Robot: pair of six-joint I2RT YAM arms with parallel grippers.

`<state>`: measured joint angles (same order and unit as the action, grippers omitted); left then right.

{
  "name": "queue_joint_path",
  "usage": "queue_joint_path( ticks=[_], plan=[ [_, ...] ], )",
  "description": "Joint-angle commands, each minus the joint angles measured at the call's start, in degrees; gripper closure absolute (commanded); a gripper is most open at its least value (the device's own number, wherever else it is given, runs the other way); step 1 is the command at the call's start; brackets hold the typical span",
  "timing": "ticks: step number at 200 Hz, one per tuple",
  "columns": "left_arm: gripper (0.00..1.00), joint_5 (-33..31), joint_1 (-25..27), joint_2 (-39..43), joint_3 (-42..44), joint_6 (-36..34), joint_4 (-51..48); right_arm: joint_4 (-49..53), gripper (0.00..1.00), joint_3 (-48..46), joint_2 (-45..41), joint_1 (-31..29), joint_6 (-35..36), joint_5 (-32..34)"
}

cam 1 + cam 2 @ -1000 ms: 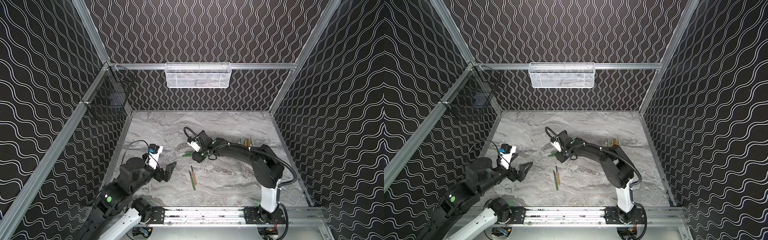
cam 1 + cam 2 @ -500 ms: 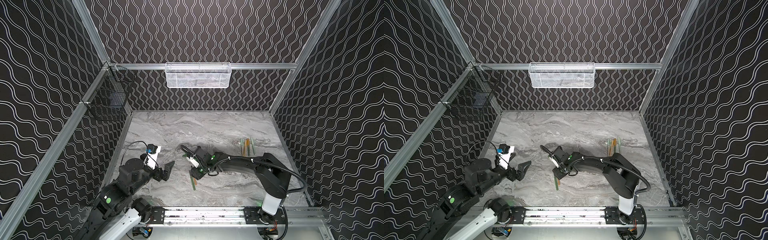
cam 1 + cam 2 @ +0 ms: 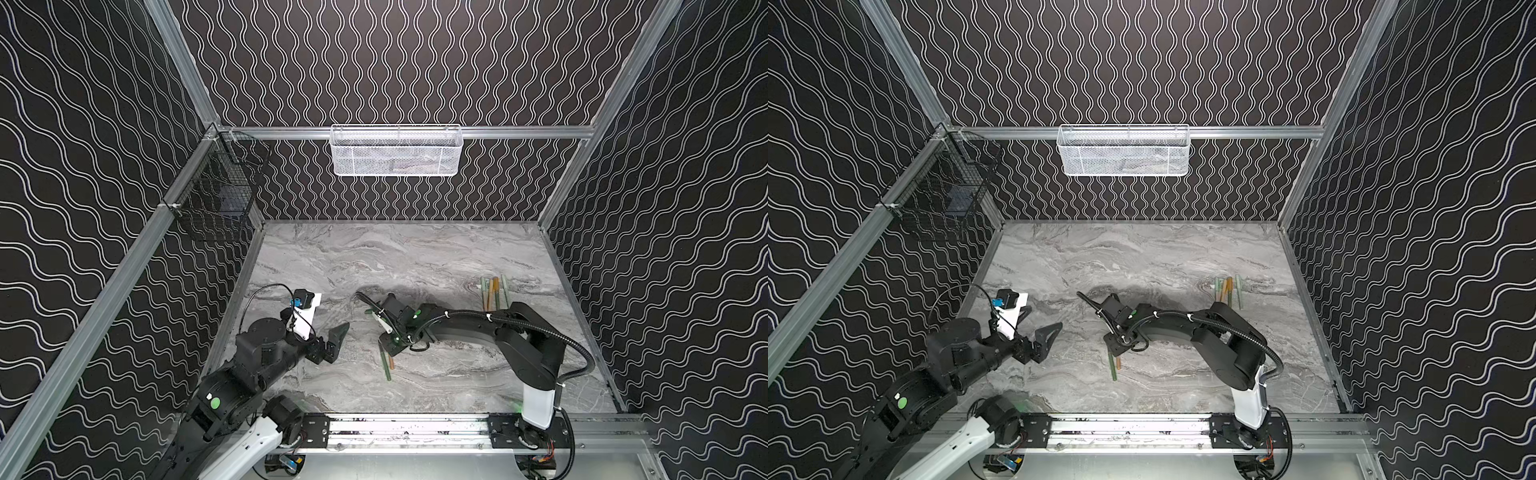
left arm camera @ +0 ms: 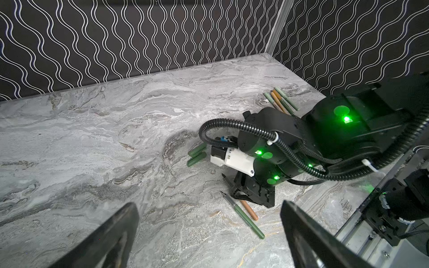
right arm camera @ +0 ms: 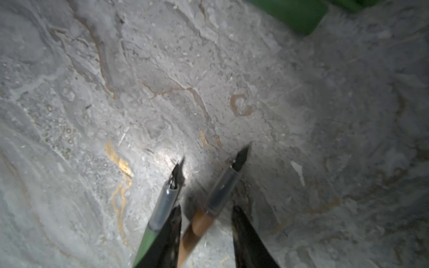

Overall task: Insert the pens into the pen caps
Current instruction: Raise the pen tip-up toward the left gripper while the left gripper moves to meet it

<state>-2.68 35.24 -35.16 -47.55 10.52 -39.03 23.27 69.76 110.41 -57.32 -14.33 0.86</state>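
Observation:
Two pens lie side by side near the front middle: a dark green pen (image 3: 386,368) (image 3: 1112,371) (image 4: 246,221) (image 5: 160,207) and an orange pen (image 3: 391,363) (image 3: 1118,363) (image 4: 251,211) (image 5: 201,224). My right gripper (image 3: 388,347) (image 3: 1115,345) (image 5: 206,207) is down over their tip ends. Its fingers straddle the orange pen with a gap still showing on one side, and the green pen lies just outside one finger. Two dark green pen caps (image 4: 197,154) (image 3: 369,311) lie behind that wrist. My left gripper (image 3: 326,336) (image 3: 1038,324) (image 4: 210,208) hangs wide open and empty to the left.
Several more pens (image 3: 494,291) (image 3: 1228,289) (image 4: 281,102), pale green and orange, lie together at the right back. A white mesh basket (image 3: 397,151) hangs on the back wall and a black wire basket (image 3: 216,199) on the left wall. The arms' rail (image 3: 407,428) runs along the front edge.
My right gripper has moved from the caps toward the front, come down over the two pens, and narrowed its jaws around the orange one. The left arm has barely moved.

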Motion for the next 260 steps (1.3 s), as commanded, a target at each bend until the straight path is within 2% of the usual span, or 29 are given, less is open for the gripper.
queue_joint_path(
  ticks=[1,23,79,123,139,176,211,260],
  plan=[
    [0.01,0.6,-0.2,-0.3,0.2,-0.3,2.3,2.8,0.63,1.3,1.3,0.0,-1.2,1.9],
    [0.01,0.9,-0.3,-0.6,0.2,-0.4,2.4,4.1,0.65,3.1,2.7,0.0,-1.6,2.4],
    [0.01,2.0,-0.4,-0.8,0.3,0.0,2.6,7.1,0.85,4.8,3.9,0.2,-2.5,3.5],
    [0.01,5.1,-0.4,-3.8,1.4,3.6,5.1,2.9,0.89,1.8,-1.3,2.9,-3.2,-0.9],
    [0.01,6.9,-0.4,-4.5,2.1,5.0,7.0,0.2,0.89,-0.2,-6.4,4.7,-2.9,-3.1],
    [0.01,12.4,-0.4,-5.2,4.9,8.0,12.8,-12.1,0.89,-7.4,-18.2,7.6,0.5,-12.4],
    [0.01,20.3,-0.4,-6.3,8.2,9.8,20.5,-24.5,0.89,-11.9,-26.2,12.6,-3.2,-27.3],
    [0.03,29.9,-0.4,-9.4,11.3,12.4,31.5,-39.2,0.89,-15.8,-33.5,13.9,-8.1,-39.8]
  ],
)
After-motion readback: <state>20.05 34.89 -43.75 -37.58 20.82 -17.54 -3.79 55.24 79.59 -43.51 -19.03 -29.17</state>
